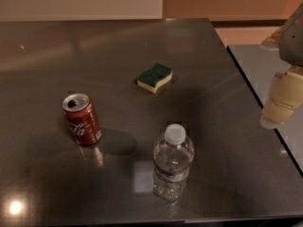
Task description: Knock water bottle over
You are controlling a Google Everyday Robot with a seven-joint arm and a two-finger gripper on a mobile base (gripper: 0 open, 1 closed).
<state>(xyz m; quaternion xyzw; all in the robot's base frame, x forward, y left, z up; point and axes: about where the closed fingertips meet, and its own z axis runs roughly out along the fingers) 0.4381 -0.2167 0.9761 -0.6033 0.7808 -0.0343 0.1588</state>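
Three objects occupy the dark, glossy grey table (57,46). Nearest the camera, close to the front edge and a little right of centre, stands the water bottle (173,167), a small clear ribbed plastic bottle with a white screw cap and a thin label band. It is upright, with its long axis vertical. Left of it and somewhat farther back, well apart, is an opened red Coca-Cola can (81,119), also upright. At the right margin, beyond the table's right edge and farther back than the bottle, hangs the beige segmented pincer (277,109) of the single arm. It is wide open. From the pincer, the bottle lies to the left and toward the camera, across bare table, and nothing stands between them. A sideways push near the cap would probably tip it most readily. Farther back, near the table's centre, lies a yellow sponge with a green scouring face (155,78), clear of that path. The can is in the likely direction of fall but looks out of reach.
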